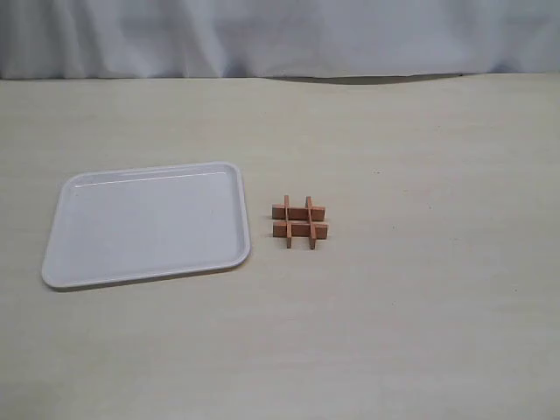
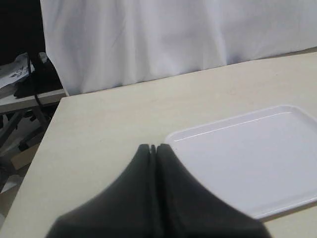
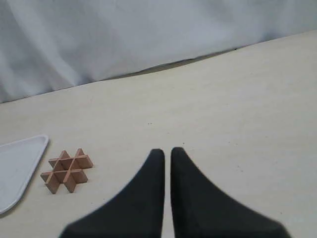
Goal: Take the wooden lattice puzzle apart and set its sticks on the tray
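Note:
The wooden lattice puzzle (image 1: pixel 299 222) lies assembled on the table, a small reddish-brown "#" of four interlocked sticks, a short way right of the tray (image 1: pixel 144 223). The tray is white, flat and holds nothing. Neither arm shows in the exterior view. In the left wrist view my left gripper (image 2: pixel 153 147) is shut with its fingers pressed together, beside the tray's corner (image 2: pixel 257 158). My right gripper (image 3: pixel 168 151) is shut on nothing, with only a thin slit between its fingers; the puzzle (image 3: pixel 67 170) lies off to one side of it, next to the tray's corner (image 3: pixel 17 163).
The pale wooden table (image 1: pixel 420 306) runs back to a white cloth backdrop (image 1: pixel 280 35). Past the table's edge in the left wrist view stand dark clutter and a shelf (image 2: pixel 25 84).

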Robot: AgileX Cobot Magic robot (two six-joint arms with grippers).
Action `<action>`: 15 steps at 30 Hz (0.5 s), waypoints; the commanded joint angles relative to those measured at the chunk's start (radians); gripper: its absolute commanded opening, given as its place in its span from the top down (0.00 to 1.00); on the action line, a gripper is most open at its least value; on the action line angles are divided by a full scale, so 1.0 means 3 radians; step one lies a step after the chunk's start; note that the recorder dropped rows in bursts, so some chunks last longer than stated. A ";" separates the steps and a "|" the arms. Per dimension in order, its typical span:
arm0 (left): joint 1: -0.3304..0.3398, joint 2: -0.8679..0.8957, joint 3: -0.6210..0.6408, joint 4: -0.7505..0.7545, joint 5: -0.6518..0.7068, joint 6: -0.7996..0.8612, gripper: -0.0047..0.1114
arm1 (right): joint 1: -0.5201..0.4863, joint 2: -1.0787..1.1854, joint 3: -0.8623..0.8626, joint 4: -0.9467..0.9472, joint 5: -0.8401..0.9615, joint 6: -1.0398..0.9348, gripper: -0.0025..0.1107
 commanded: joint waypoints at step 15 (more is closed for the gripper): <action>0.0035 -0.0008 0.0011 -0.0007 -0.0031 0.0018 0.96 | 0.0009 -0.0012 0.0003 0.0008 -0.1003 -0.0010 0.94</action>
